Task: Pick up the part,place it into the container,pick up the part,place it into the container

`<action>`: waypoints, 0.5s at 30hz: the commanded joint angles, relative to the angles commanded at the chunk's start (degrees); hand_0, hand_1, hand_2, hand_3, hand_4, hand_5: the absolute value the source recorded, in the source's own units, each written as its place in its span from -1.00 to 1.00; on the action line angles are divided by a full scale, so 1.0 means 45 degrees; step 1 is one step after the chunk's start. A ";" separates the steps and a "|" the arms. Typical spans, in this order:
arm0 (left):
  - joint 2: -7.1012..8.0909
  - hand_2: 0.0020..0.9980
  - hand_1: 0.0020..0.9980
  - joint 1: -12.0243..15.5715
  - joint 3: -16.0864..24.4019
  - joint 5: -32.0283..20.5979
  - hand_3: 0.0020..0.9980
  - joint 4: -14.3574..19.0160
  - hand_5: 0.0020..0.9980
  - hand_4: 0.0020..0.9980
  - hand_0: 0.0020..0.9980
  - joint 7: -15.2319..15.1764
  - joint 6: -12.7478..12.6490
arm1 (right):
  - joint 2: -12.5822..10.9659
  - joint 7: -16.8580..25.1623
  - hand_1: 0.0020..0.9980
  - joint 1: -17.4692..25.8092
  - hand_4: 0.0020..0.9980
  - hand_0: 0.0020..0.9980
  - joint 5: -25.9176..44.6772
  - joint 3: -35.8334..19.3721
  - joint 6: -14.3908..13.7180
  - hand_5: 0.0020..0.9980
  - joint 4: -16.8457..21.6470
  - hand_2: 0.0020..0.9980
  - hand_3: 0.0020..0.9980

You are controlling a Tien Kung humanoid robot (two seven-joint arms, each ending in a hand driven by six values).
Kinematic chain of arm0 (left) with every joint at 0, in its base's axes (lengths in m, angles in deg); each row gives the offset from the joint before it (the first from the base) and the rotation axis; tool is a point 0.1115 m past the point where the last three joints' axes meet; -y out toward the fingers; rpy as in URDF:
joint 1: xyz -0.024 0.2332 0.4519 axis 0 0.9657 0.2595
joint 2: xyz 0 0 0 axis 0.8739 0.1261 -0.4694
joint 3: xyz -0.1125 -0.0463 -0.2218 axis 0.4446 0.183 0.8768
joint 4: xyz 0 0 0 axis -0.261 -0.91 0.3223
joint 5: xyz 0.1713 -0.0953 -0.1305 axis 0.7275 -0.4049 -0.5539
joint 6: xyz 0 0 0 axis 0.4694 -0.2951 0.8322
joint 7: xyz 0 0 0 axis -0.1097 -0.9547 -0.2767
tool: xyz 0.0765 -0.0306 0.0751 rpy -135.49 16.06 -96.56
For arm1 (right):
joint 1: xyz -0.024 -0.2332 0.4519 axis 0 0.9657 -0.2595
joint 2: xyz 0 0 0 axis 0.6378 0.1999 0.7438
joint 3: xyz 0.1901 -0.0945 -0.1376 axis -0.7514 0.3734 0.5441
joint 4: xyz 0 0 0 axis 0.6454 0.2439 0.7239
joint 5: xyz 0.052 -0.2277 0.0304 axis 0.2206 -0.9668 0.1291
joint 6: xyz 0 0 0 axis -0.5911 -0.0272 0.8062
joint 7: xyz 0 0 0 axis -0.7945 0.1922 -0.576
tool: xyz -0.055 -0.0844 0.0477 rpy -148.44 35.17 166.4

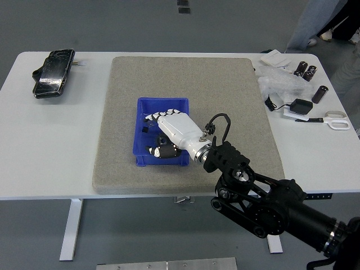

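Observation:
A blue container (142,147) stands on the grey mat (180,84) in the middle of the table. My right hand (157,132), white with black joints, reaches in over the container from the lower right. Its fingers (153,117) are stretched out toward the container's far left and its thumb (159,151) is low by the near wall. The black gear is hidden, apart from perhaps a dark bit under the palm. A small dark part (145,129) lies on the container floor. My left arm is out of view.
A black pouch (53,73) lies at the table's far left. At the far right are plastic wrap (279,84), small dark cylinders (306,70), a black puck with cable (300,107) and scissors (336,120). A person's legs (318,22) stand at the top right.

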 joint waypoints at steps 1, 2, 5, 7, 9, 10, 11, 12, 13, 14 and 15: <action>0.0000 0.30 0.34 0.0000 0.0003 0.0006 0.31 0.0000 -0.57 0.44 0.35 0.0005 0.0000 | -0.0012 0.0008 0.63 0.0001 0.65 0.77 0.0006 -0.0037 -0.0021 -0.23 -0.0005 0.64 0.61; -0.0002 0.30 0.34 0.0002 0.0005 0.0011 0.31 0.0000 -0.57 0.44 0.35 0.0011 -0.0001 | -0.0026 0.0021 0.63 0.0007 0.65 0.77 0.0022 -0.0071 -0.0041 -0.23 0.0008 0.64 0.61; -0.0011 0.30 0.34 0.0007 0.0005 0.0014 0.31 0.0000 -0.57 0.44 0.35 0.0025 -0.0004 | -0.0084 0.0122 0.63 0.0075 0.65 0.77 0.0186 -0.0281 -0.0176 -0.23 0.0177 0.64 0.61; -0.0025 0.30 0.34 0.0007 -0.0011 0.0007 0.31 0.0000 -0.57 0.43 0.35 0.0024 -0.0002 | -0.0150 0.0256 0.62 0.0215 0.63 0.76 0.0472 -0.0736 -0.0396 -0.27 0.0481 0.64 0.60; -0.0039 0.30 0.34 0.0005 -0.0022 0.0008 0.31 0.0000 -0.57 0.43 0.35 0.0020 0.0000 | -0.0239 0.0373 0.62 0.0329 0.63 0.76 0.0618 -0.1282 -0.0649 -0.27 0.0696 0.64 0.60; -0.0043 0.30 0.34 0.0002 -0.0028 0.0007 0.31 0.0000 -0.57 0.43 0.35 0.0018 0.0002 | -0.0314 0.0399 0.62 0.0353 0.63 0.76 0.0649 -0.1539 -0.0731 -0.27 0.0706 0.64 0.60; -0.0046 0.30 0.34 -0.0002 -0.0033 0.0004 0.31 0.0000 -0.57 0.43 0.35 0.0014 0.0002 | -0.0423 0.0418 0.62 0.0364 0.63 0.76 0.0692 -0.1846 -0.0796 -0.27 0.0660 0.64 0.60; -0.0047 0.29 0.34 -0.0006 -0.0031 0.0006 0.31 0.0000 -0.57 0.44 0.35 0.0013 0.0002 | -0.0522 0.0428 0.49 0.0363 0.62 0.62 0.0717 -0.2100 -0.0833 -0.26 0.0595 0.57 0.56; -0.0048 0.29 0.34 -0.0010 -0.0022 0.0013 0.31 0.0000 -0.57 0.44 0.35 0.0013 -0.0001 | -0.0677 0.0443 0.49 0.0350 0.62 0.62 0.0773 -0.2391 -0.0866 -0.26 0.0455 0.57 0.56; -0.0048 0.29 0.34 -0.0011 -0.0017 0.0014 0.31 0.0000 -0.57 0.44 0.35 0.0015 -0.0003 | -0.0855 0.0462 0.49 0.0329 0.62 0.62 0.0869 -0.2667 -0.0886 -0.26 0.0248 0.57 0.56; -0.0050 0.29 0.34 -0.0012 -0.0010 0.0018 0.31 0.0000 -0.57 0.44 0.35 0.0020 -0.0005 | -0.1021 0.0473 0.49 0.0313 0.62 0.62 0.0961 -0.2925 -0.0889 -0.26 0.0039 0.57 0.56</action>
